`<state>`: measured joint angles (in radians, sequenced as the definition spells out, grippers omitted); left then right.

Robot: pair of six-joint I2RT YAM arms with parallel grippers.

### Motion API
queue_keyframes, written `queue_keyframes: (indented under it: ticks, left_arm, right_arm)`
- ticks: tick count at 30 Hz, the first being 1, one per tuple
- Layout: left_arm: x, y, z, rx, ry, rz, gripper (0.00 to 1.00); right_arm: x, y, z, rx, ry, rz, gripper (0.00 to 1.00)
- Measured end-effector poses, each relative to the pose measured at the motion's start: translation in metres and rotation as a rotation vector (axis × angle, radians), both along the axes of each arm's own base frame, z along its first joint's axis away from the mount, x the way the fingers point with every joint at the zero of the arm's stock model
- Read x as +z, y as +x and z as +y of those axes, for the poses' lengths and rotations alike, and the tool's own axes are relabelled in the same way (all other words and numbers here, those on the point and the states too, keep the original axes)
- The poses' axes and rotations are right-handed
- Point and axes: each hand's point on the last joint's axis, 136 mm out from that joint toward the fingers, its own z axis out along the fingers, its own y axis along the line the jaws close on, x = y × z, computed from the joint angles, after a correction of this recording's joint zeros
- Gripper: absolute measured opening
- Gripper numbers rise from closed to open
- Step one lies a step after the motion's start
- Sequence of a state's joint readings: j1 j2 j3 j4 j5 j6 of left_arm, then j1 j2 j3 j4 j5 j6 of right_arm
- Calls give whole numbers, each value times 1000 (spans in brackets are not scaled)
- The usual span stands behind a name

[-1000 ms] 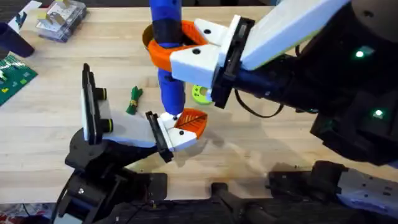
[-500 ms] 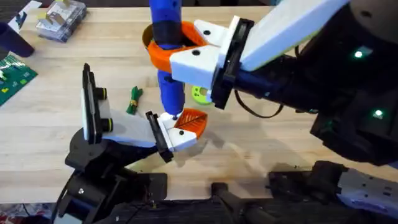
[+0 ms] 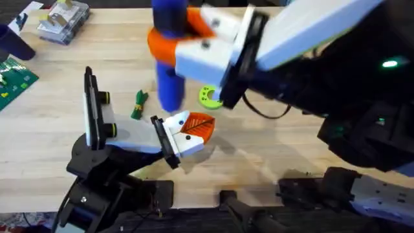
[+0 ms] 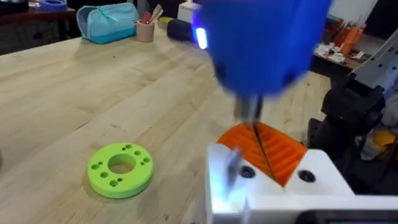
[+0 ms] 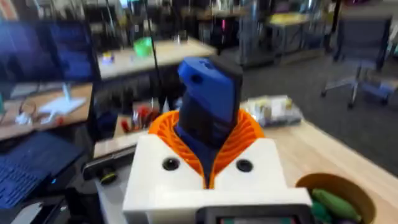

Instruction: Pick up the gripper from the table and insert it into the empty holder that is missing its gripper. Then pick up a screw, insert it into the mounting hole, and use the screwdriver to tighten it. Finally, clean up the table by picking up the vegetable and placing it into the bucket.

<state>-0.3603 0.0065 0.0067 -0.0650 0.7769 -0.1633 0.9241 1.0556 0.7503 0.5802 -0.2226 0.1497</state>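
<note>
Nearest, the orange ribbed leaf-shaped gripper sits seated in the white-grey block holder on the black left arm at the front of the light wooden desk. Just above and behind it the right claw is clamped on the thick blue pen-shaped screwdriver, which stands roughly upright with its tip hanging clear of the mount. Nearer the front and well left of that claw lies the small dark green leafy vegetable, its long axis running roughly front to back, probably closer to the left arm, whose claw state I cannot tell
</note>
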Motion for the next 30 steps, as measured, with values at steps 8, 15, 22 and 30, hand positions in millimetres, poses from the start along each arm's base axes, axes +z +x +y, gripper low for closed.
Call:
queue_keyframes:
  ticks: [8,15,22,30]
  left_arm:
    - [0,0,0,0,0,0,16]
    - [0,0,0,0,0,0,16]
    - [0,0,0,0,0,0,16]
    - [0,0,0,1,0,0,16]
  right_arm:
    - [18,13,-17,-60,60,-31,27]
    - [39,15,-37,-85,109,-77,27]
    - [12,34,-43,-123,12,-2,27]
    - [-41,105,-110,-387,-133,173,27]
